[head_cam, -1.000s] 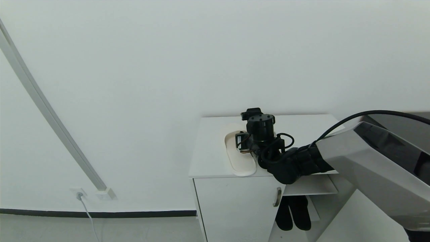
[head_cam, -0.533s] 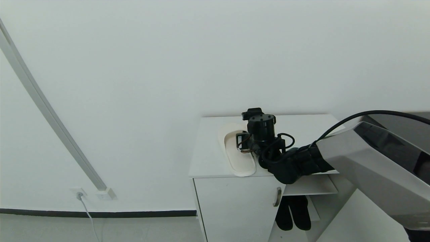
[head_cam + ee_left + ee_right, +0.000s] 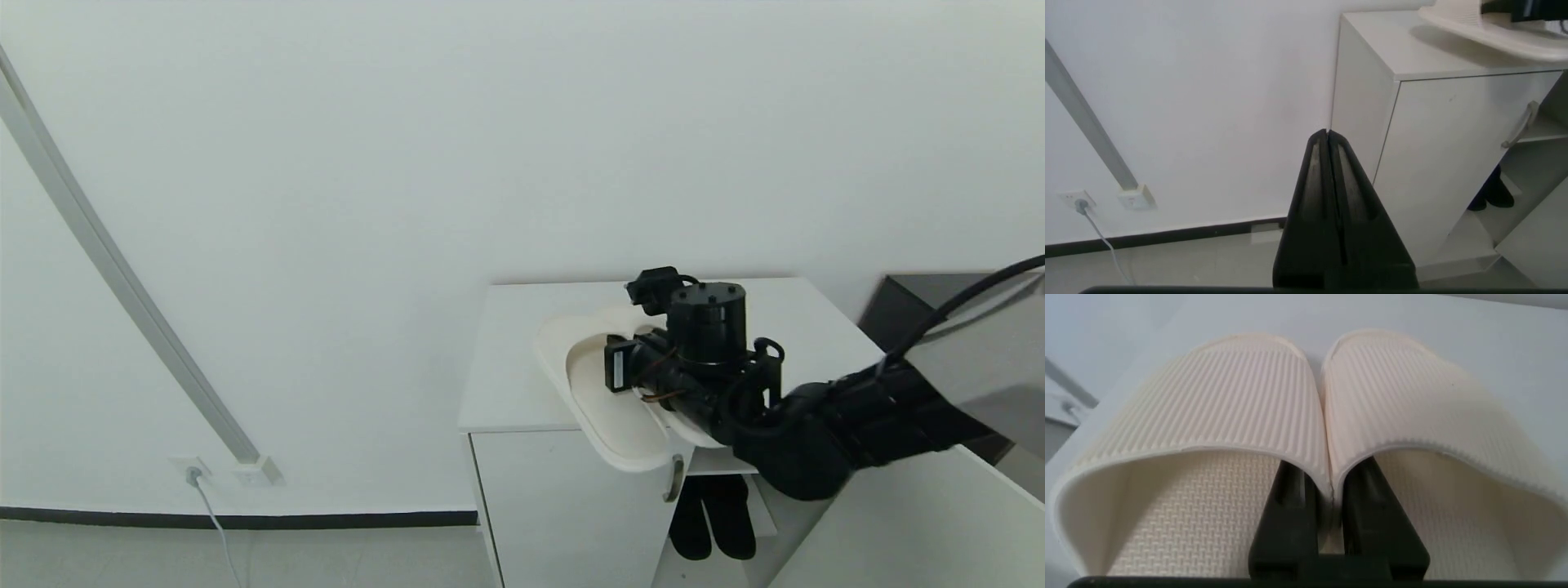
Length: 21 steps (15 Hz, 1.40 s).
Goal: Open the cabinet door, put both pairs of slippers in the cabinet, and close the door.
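Right gripper [image 3: 1321,508] pinches the cream slippers [image 3: 614,412] together, toes toward the wall, heels overhanging the cabinet [image 3: 563,506] front; left gripper [image 3: 1328,145] closed, empty.

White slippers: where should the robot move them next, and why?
Probably down and in toward the open shelf: the right gripper pinches both white slippers, already hanging past the cabinet top's front edge, and the black slippers sit inside below.

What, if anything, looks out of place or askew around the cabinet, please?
Only the cream slippers: pinched together in the right gripper, they jut past the front edge of the cabinet top, over the door handle. That looks like carrying, not a mishap. The black slippers lie neatly inside.
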Available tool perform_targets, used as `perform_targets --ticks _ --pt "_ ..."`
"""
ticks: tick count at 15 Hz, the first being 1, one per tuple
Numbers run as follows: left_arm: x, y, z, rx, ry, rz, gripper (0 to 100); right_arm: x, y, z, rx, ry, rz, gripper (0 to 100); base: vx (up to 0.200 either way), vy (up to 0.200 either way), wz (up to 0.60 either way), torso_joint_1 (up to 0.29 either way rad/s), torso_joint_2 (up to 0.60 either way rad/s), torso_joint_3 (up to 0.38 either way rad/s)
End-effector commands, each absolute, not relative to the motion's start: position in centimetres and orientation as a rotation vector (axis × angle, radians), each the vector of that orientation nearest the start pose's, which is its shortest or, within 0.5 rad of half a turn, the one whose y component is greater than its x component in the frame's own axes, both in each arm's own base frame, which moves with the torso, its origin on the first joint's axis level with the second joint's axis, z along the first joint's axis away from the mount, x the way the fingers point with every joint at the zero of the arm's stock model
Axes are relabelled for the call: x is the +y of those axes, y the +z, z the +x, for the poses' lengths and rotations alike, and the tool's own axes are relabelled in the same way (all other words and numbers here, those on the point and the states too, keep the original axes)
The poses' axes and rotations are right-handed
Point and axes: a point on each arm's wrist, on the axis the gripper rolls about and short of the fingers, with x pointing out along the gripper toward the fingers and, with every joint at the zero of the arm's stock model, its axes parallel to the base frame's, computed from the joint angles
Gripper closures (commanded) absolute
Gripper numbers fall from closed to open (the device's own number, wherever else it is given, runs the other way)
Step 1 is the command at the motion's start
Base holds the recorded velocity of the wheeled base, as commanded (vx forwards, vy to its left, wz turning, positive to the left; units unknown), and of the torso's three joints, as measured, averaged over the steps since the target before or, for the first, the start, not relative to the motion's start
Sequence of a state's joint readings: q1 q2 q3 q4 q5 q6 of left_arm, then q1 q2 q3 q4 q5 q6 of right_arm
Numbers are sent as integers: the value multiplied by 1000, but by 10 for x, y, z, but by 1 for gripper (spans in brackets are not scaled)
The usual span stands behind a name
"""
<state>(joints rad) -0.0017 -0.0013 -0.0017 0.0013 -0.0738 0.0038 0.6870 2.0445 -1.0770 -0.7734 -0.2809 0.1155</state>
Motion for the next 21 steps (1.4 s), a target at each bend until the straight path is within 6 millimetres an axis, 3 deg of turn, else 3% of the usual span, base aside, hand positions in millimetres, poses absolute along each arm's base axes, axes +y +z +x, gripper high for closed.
perform_targets --ticks 1,4,6,16,21 --pt "-2 76 -23 0 -75 5 100 220 172 260 156 490 48 100 0 0 0 0 0 0" --pt "-2 76 -23 0 -75 5 100 209 169 227 184 538 32 100 0 0 0 0 0 0" --pt "-2 76 -23 0 -75 5 100 206 164 217 205 553 20 100 0 0 0 0 0 0" --pt "-2 76 -23 0 -75 3 100 208 162 211 202 569 18 100 0 0 0 0 0 0" --pt "-2 76 -23 0 -75 3 100 210 159 208 207 577 14 100 -200 0 0 8 2 3"
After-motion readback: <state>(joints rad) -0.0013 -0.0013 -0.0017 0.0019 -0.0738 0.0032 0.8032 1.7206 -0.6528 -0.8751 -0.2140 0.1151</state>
